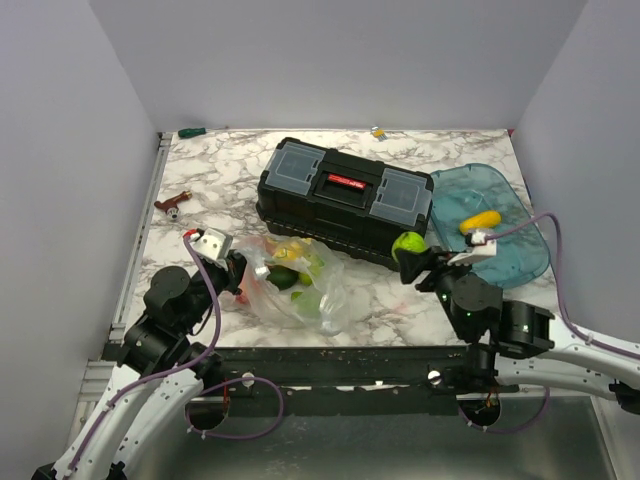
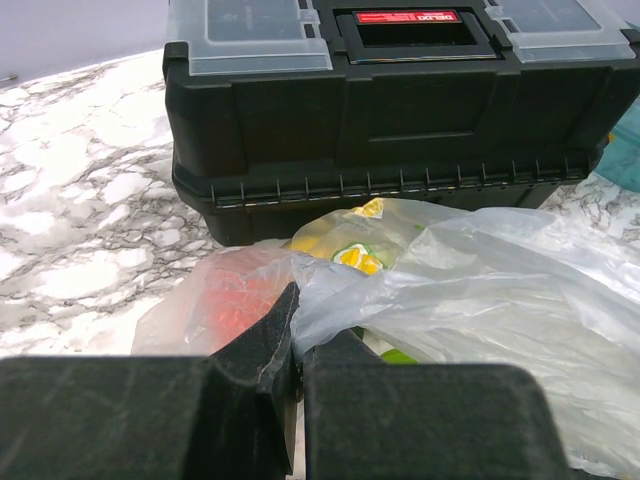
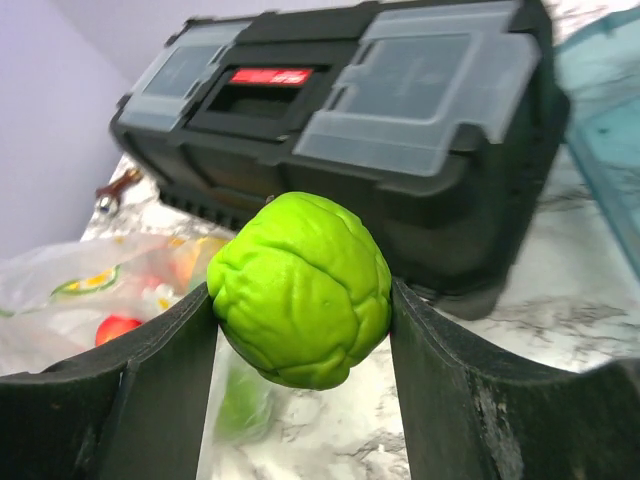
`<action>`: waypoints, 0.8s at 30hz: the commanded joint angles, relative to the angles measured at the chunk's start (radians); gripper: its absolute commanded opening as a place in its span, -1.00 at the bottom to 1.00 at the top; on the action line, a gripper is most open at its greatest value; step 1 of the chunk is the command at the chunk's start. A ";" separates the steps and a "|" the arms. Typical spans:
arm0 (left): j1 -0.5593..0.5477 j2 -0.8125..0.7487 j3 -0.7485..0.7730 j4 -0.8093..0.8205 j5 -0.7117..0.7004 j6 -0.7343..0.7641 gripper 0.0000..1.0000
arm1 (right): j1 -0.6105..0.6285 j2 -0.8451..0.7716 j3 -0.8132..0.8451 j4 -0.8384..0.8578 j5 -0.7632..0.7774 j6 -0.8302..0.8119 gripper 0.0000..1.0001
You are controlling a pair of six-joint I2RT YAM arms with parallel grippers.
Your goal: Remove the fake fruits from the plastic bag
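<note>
The clear plastic bag lies in front of the black toolbox, with several fake fruits inside: yellow, dark green, light green and red. My left gripper is shut on the bag's left edge; in the left wrist view the film is pinched between my fingers, with red fruit behind it. My right gripper is shut on a light green bumpy fruit, held above the table right of the bag; it fills the right wrist view. A yellow fruit lies in the blue tray.
The black toolbox stands behind the bag. A translucent blue tray is at the right. A red-handled tool lies at the left, a green-handled screwdriver and a small yellow item at the back wall.
</note>
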 commanded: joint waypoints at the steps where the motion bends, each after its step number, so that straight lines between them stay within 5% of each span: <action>1: 0.006 0.009 0.025 0.024 0.017 -0.007 -1.00 | 0.004 -0.080 -0.007 -0.328 0.232 0.267 -0.28; 6: 0.006 0.021 0.029 0.023 0.025 -0.009 -1.00 | 0.004 -0.110 0.010 -0.454 0.315 0.367 -0.28; 12: 0.007 0.025 0.031 0.021 0.022 -0.010 -1.00 | -0.002 0.051 0.072 -0.531 0.377 0.403 -0.27; 15: 0.007 0.021 0.030 0.018 0.017 -0.010 -1.00 | -0.039 0.141 0.152 -0.735 0.414 0.599 -0.29; 18: 0.007 0.018 0.028 0.021 0.019 -0.010 -1.00 | -0.131 0.203 0.186 -0.628 0.366 0.431 -0.30; 24: 0.007 0.013 0.030 0.012 0.018 -0.012 -1.00 | -0.524 0.255 0.188 -0.474 0.132 0.173 -0.33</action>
